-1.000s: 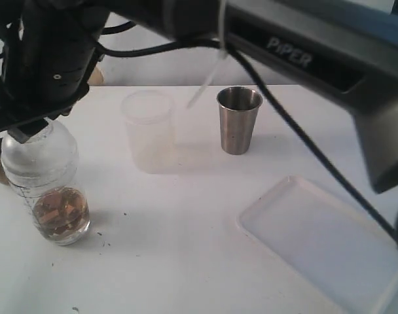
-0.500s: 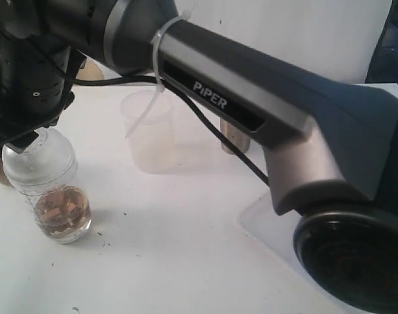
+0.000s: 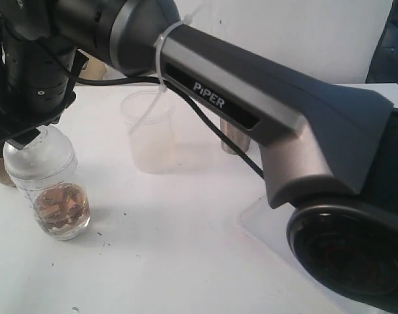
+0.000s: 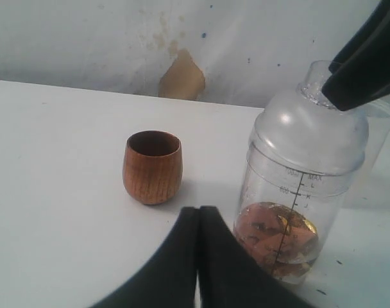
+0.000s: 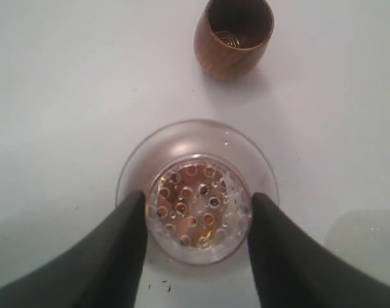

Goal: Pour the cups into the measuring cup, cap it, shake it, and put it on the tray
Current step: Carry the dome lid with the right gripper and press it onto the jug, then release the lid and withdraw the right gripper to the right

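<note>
**Measuring cup [image 3: 50, 196] capped, right arm now right over it. Release next?**

In the last second the right arm's big link has swung down across the exterior view. It now hides most of the steel tumbler [image 3: 230, 142] and a good chunk of the tray [image 3: 254, 219]. The measuring cup itself has barely budged. It's on the table [image 3: 173, 255] at the far left, well apart from the tray, with the dome lid [image 5: 182, 138] on.

The right gripper [image 5: 198, 204] is narrowed onto the lid's strainer neck, and both fingers [image 5: 118, 256] look pressed against its sides. The left gripper [image 4: 198, 215] is pinched closed on nothing, held well above the table.

My read is that capping is basically done and the right gripper lets go next, with the base not off the table yet.

Contents:
- **Measuring cup:** brownish-gold bits sit in the bottom, way under the top marks.
- **Wooden cup [image 4: 152, 168]:** just beside the measuring cup, with one shiny speck inside, so maybe not fully emptied.
- **Frosted cup [image 3: 148, 134]:** looks empty.
- **Steel tumbler:** I can't see inside it.
</note>
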`<action>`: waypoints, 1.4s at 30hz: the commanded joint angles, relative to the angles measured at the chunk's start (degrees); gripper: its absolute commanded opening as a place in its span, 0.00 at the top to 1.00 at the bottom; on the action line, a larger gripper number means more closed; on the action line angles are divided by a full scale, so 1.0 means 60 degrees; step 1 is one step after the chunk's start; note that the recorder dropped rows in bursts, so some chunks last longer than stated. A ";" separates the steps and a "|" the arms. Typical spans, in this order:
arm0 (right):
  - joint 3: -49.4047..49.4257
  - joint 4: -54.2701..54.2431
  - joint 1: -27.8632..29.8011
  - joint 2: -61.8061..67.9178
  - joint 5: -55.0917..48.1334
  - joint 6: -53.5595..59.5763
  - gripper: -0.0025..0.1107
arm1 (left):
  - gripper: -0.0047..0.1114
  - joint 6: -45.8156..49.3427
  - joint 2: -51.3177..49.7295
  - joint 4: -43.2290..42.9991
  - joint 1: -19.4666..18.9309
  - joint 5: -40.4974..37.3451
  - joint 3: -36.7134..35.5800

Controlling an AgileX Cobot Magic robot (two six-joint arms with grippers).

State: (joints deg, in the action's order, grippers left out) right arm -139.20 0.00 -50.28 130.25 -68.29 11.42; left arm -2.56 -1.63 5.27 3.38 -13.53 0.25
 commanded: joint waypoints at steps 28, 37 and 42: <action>0.0077 0.0096 0.0117 -0.1144 0.0382 -0.1193 0.35 | 0.96 0.0009 0.0038 -0.0068 0.0041 0.0006 -0.0042; 0.0114 0.0112 0.0990 -0.1809 -0.0094 -0.1964 0.98 | 0.96 0.0009 0.0038 -0.0068 0.0041 0.0006 -0.0042; 0.0114 0.0112 0.1547 -0.1809 -0.0279 -0.2502 0.98 | 0.96 0.0009 0.0038 -0.0068 0.0041 0.0006 -0.0042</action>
State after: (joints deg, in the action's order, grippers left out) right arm -138.73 0.00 -42.73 119.91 -69.29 -1.31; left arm -2.56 -1.63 5.27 3.38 -13.53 0.25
